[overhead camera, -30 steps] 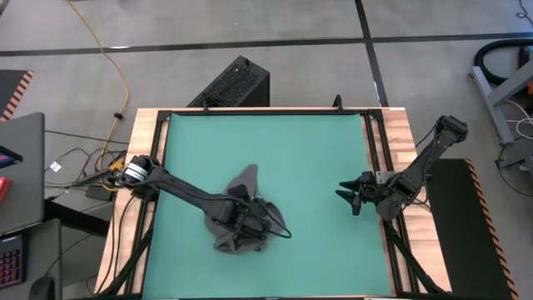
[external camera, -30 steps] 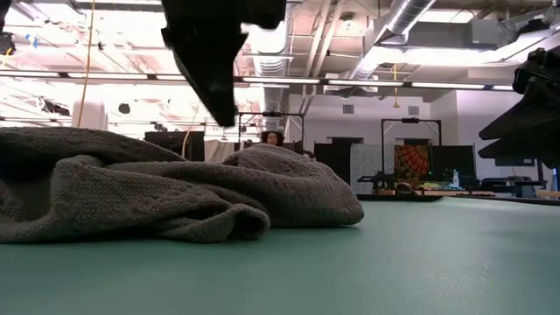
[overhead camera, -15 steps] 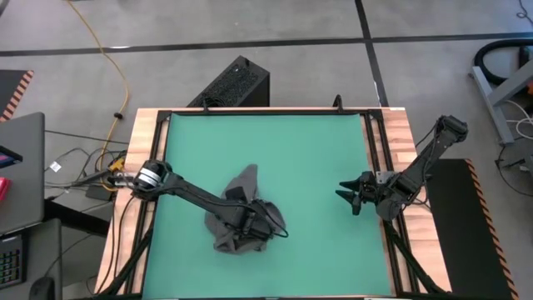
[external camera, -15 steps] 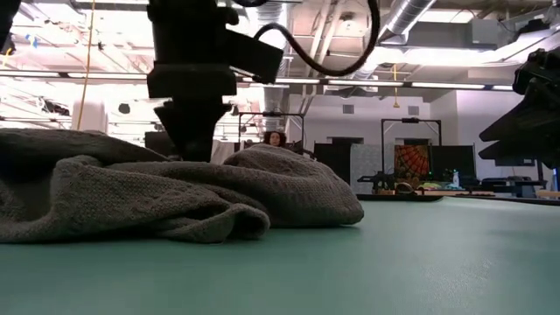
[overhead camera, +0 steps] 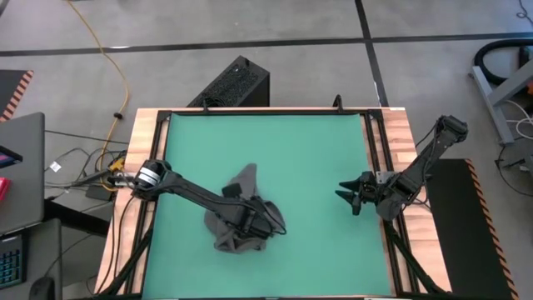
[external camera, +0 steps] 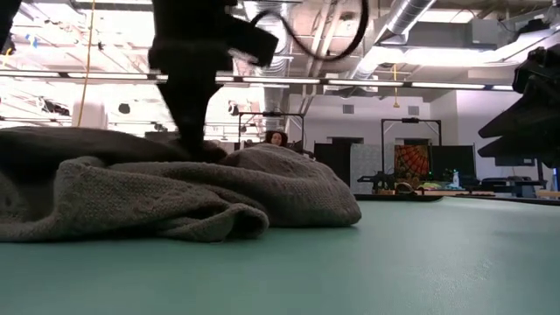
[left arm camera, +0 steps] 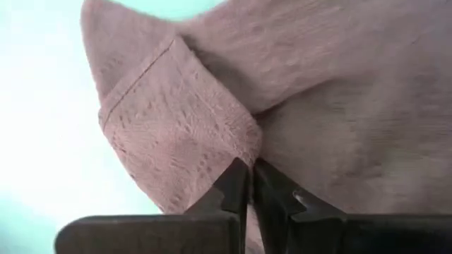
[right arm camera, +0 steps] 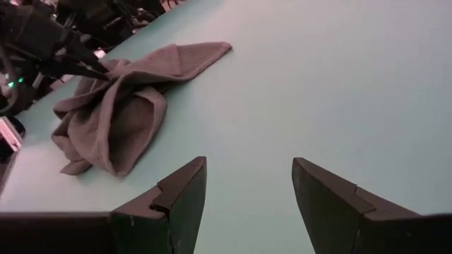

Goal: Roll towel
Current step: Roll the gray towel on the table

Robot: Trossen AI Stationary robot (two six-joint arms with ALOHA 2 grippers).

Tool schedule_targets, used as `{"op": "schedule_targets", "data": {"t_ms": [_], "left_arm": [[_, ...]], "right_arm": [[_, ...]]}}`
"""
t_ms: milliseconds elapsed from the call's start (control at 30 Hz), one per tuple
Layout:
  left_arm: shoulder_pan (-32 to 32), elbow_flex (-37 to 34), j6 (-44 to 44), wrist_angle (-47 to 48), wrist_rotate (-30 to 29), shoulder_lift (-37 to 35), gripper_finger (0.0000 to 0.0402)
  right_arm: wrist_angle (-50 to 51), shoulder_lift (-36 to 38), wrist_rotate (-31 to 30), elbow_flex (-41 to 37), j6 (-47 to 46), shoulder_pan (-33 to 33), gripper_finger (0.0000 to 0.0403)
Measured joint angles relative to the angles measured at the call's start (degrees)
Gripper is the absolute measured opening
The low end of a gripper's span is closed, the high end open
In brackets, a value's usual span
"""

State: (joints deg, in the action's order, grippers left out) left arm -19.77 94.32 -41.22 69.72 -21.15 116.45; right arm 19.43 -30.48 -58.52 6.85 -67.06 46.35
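The dark grey towel (overhead camera: pixel 246 182) lies crumpled in a heap on the green mat (overhead camera: pixel 308 150), left of the middle toward the near edge. My left gripper (overhead camera: pixel 268 223) stands over the heap's right part, shut on the cloth; it also shows in the low view (external camera: pixel 194 147) and the left wrist view (left arm camera: pixel 248 173). My right gripper (overhead camera: pixel 343 198) hovers open above the mat's right part, well clear of the towel (right arm camera: pixel 120 106), with nothing between its fingers (right arm camera: pixel 185 190). My left gripper comes from above, pointing down into the top of the heap (external camera: pixel 219 157). Its fingertips meet at the edge of a folded flap (left arm camera: pixel 240 144), pinching cloth there; how many layers I cannot tell. The towel rests on the mat, slack.
Bare mat lies between the towel and my right gripper and toward the far edge. A wooden frame (overhead camera: pixel 400 133) borders the mat. A black box (overhead camera: pixel 237 82) stands beyond the far edge, with cables and a laptop (overhead camera: pixel 21 167) off to the left.
My left gripper has come down onto the top of the towel heap and shut on the cloth there. The towel has stayed on the mat, with hardly any change of shape.
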Motion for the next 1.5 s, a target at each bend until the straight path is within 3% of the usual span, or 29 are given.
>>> {"op": "schedule_targets", "data": {"t_ms": [333, 500, 733, 933, 1133, 1367, 1500], "left_arm": [[-0.2, 17.1, 4.1, 14.8, -9.9, -2.1, 0.0], [-0.6, 27.3, 13.3, 20.2, -10.2, -2.3, 0.0], [-1.4, 40.8, 24.1, 20.2, -15.6, -2.2, 0.0], [-1.5, 39.1, 31.0, 15.7, -20.0, -8.0, 0.0], [-1.4, 40.6, 35.7, 13.6, -29.3, -11.0, 0.0], [-1.8, 40.7, 42.3, 10.8, -28.7, -14.5, 0.0], [-2.4, 40.7, 42.0, 9.1, -28.7, -16.4, 0.0]], "right_arm": [[-14.1, -0.1, 0.0, 0.0, 16.3, -1.8, 0.0235], [-27.6, -0.5, 0.9, 0.0, 34.1, -4.9, 0.0235], [-44.9, -2.5, 8.7, 0.0, 53.2, -11.4, 0.0235], [-48.0, -6.3, 15.0, 3.0, 62.5, -17.7, 0.0235], [-48.2, -13.0, 19.9, 9.0, 68.1, -24.9, 0.0235], [-48.4, -22.6, 26.9, 14.8, 73.1, -32.4, 0.0235], [-48.0, -29.1, 27.3, 17.4, 72.7, -36.7, 0.0235]]}}
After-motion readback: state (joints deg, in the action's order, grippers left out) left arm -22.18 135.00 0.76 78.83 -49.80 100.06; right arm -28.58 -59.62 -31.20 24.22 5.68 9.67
